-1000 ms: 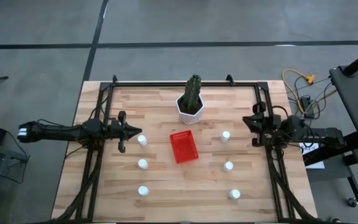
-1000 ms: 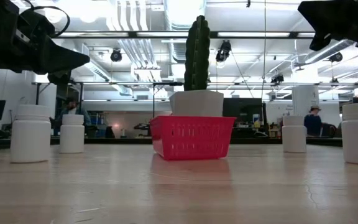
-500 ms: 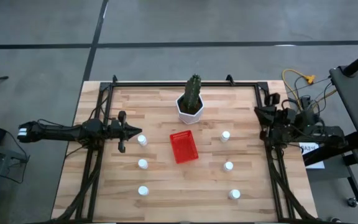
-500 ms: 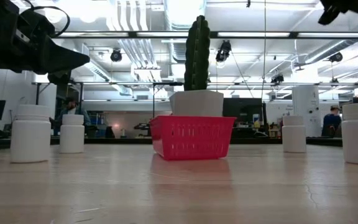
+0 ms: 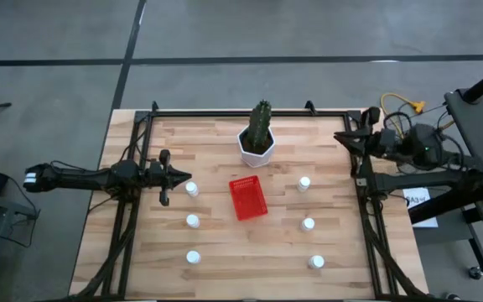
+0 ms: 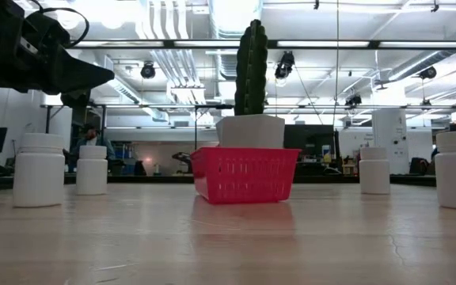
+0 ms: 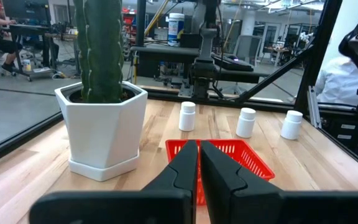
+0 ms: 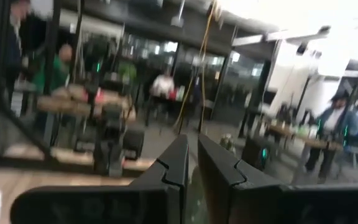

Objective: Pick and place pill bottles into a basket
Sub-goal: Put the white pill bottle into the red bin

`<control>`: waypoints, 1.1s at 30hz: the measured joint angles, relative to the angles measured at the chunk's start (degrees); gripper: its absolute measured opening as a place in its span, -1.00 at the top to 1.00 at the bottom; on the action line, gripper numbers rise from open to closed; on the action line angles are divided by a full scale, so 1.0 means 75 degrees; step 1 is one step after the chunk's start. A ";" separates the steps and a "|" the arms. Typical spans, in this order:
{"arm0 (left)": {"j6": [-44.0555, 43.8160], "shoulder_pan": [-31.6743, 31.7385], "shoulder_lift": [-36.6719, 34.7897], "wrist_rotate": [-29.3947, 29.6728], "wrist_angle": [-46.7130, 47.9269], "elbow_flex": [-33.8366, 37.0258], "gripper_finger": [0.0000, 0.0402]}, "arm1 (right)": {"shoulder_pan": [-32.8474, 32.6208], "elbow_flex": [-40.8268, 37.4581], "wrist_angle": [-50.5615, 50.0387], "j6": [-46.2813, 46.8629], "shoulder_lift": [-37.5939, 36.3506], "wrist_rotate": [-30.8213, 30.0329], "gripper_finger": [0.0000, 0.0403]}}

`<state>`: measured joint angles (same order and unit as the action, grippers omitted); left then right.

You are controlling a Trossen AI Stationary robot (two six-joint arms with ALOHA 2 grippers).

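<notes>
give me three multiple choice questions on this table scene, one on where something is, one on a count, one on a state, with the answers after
1. Where does the red basket sit?
A. just in front of the cactus pot, mid-table
B. at the table's left edge
C. under the right gripper

2. How many pill bottles stand on the table?
A. four
B. six
C. eight

3. What is in the basket?
A. two bottles
B. the cactus
C. nothing

Answers:
1. A, the high view shows it mid-table below the pot.
2. B, three stand either side of the basket.
3. C, its red floor shows bare from above.
</notes>
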<state>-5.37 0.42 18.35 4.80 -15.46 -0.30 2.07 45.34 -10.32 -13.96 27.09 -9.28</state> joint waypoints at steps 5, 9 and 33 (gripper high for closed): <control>0.0000 -0.0001 0.0000 0.0003 0.0000 0.0000 1.00 | 0.0000 0.1354 -0.1971 0.0000 0.0966 -0.0062 0.87; 0.0000 0.0001 0.0000 0.0000 0.0000 0.0000 1.00 | 0.0002 0.2170 -0.3416 0.0110 0.1649 -0.0575 0.87; 0.0000 0.0001 0.0000 0.0003 0.0000 0.0000 1.00 | 0.0012 0.2615 -0.6587 0.0525 0.3558 -0.0547 0.87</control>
<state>-5.37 0.43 18.35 4.82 -15.46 -0.30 2.15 64.95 -59.72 -10.02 53.77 -13.38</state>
